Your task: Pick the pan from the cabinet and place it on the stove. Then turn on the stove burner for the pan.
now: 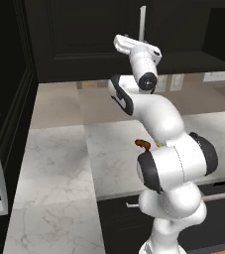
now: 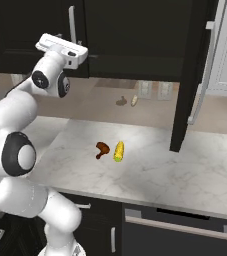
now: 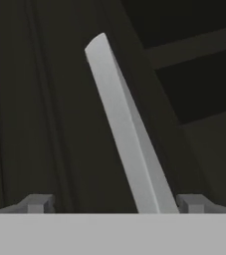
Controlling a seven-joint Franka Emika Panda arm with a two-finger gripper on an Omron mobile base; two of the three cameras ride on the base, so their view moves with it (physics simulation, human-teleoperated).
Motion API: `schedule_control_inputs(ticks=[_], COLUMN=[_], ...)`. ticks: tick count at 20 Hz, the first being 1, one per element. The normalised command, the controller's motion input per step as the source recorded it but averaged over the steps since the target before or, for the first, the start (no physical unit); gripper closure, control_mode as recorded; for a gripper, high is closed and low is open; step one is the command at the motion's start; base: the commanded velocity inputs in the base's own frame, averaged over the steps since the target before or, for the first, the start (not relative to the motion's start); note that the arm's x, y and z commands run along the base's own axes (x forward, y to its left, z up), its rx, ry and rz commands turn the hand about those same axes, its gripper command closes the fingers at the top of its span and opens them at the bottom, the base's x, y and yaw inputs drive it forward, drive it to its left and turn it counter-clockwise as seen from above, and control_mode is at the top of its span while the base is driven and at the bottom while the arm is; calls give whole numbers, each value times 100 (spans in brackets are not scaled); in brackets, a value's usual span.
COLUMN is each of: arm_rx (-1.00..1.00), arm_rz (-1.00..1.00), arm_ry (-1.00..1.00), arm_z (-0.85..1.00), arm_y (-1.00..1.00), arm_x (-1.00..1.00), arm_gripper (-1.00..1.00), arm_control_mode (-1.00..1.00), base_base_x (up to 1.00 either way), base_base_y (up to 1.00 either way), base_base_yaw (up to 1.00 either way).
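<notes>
arm reared up high, hand level against the cabinet. gripper jaws spread wide, silver bar handle between the fingertips, not clamped. pan's whereabouts: cannot tell.

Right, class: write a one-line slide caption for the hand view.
Open gripper faces the black cabinet, its fingertips either side of the door's silver bar handle.
</notes>
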Motion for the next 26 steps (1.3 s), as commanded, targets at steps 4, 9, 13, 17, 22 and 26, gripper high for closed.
schedule_control_inputs(ticks=[4, 9, 13, 17, 22, 26], arm_rx=[0, -1, -1, -3, -4, -5], arm_rz=[15, 8, 7, 10, 11, 9], arm_ry=[1, 9, 4, 6, 5, 3], arm_z=[-18, -13, -10, -9, -1, 0], arm_y=[0, 27, 29, 57, 74, 83], arm_x=[52, 24, 0, 0, -29, -64], arm_gripper=[100, 100, 100, 100, 100, 100], arm_control_mode=[-100, -100, -100, -100, -100, -100], base_base_x=[0, 0, 0, 0, 0, 0], base_base_y=[0, 0, 0, 0, 0, 0], base_base_yaw=[0, 0, 0, 0, 0, 0])
